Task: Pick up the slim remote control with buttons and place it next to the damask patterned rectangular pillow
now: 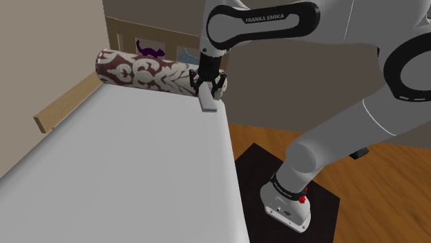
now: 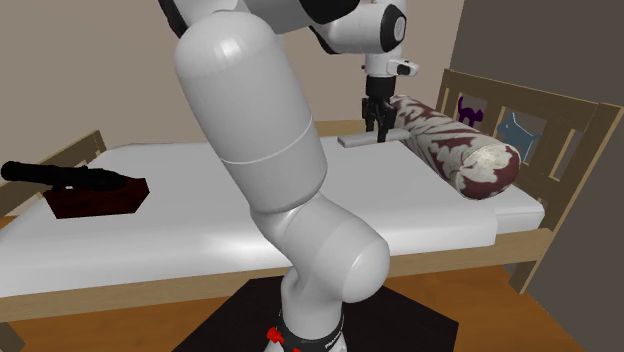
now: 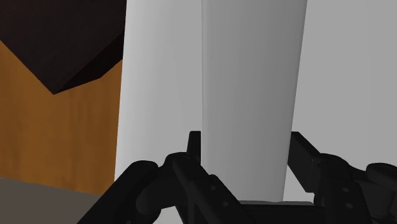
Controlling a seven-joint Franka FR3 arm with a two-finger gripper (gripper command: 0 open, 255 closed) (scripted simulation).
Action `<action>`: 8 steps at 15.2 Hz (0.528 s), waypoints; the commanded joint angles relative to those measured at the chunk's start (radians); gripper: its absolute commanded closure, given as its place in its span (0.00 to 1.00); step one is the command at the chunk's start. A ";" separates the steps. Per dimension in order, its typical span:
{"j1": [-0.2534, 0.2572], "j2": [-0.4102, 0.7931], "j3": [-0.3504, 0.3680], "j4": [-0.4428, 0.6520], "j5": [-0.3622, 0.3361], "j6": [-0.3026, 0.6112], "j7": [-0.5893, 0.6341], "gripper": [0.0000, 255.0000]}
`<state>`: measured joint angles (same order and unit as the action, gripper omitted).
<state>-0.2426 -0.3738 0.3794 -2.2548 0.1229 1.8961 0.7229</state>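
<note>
So, at the shoulder view's upper middle, the grey remote (image 1: 208,104) is clamped by the gripper (image 1: 209,88) and held low over the bed (image 1: 138,159) edge, just beside the patterned pillow (image 1: 141,71), probably for set-down.

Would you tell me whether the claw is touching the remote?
Touching. In the wrist view the claw clasps the remote, its fingers against both long edges.

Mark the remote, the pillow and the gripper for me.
remote (image 1: 210,105), shoulder view, its free lower end.
pillow (image 1: 141,71), shoulder view, middle of its patterned side.
gripper (image 1: 209,91), shoulder view, midway between its fingertips.
</note>
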 commanded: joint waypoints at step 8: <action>0.002 0.027 0.015 -0.099 0.002 0.126 0.005 1.00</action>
<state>-0.2410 -0.3497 0.3927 -2.3436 0.1240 2.0082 0.7270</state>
